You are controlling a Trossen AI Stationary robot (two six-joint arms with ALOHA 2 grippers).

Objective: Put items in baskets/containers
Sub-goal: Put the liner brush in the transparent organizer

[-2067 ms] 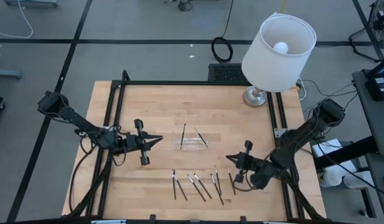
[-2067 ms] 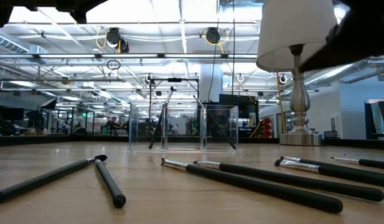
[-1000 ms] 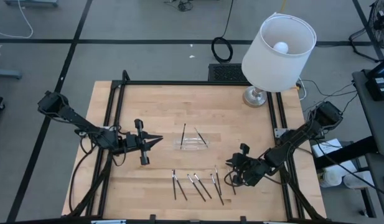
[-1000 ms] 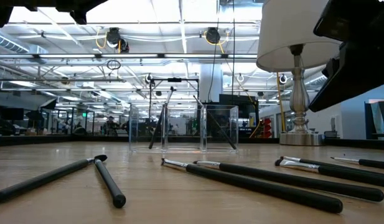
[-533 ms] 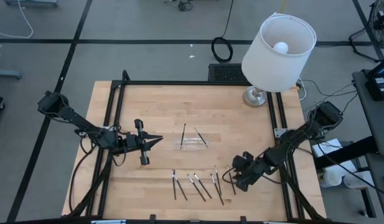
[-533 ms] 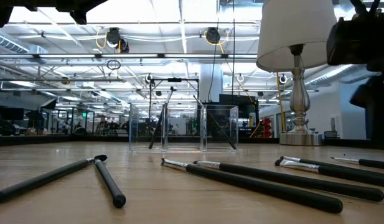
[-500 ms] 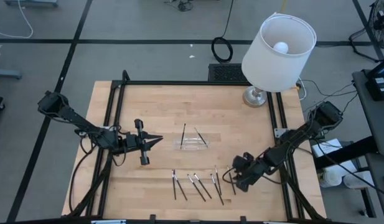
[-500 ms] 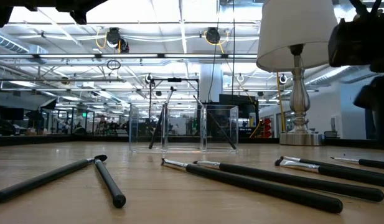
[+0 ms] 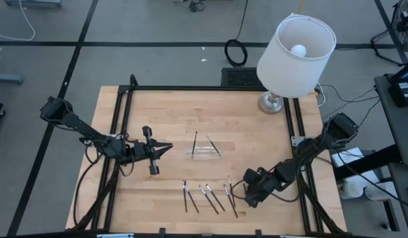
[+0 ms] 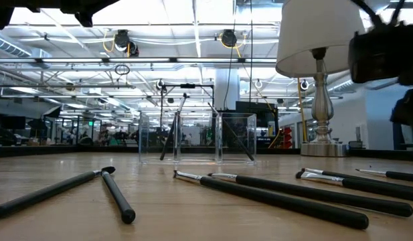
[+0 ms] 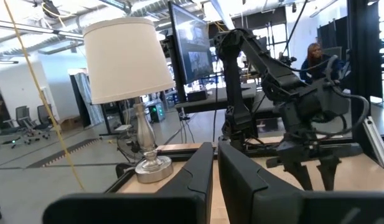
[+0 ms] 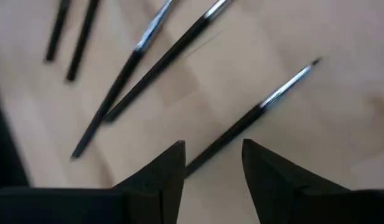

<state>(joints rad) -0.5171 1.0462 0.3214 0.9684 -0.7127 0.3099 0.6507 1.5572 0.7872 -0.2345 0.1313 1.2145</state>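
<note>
Several thin dark sticks with silvery ends lie flat near the table's front edge. The clear tray sits mid-table, and two sticks lean inside it. My right gripper is open, pointing steeply down over the rightmost stick. That stick's dark end lies between the fingers; I see no touch. In the high view this gripper covers part of that stick. My left gripper hovers shut and empty left of the tray.
A white-shaded lamp stands on its metal base at the table's far right corner. A black frame runs along the table's edges. Bare wood lies between the tray and the row of sticks.
My right gripper has gone down and toward the table's near edge, over the rightmost stick of the row. It has rolled and tipped to point more steeply down. The sticks and the tray have stayed where they were.
</note>
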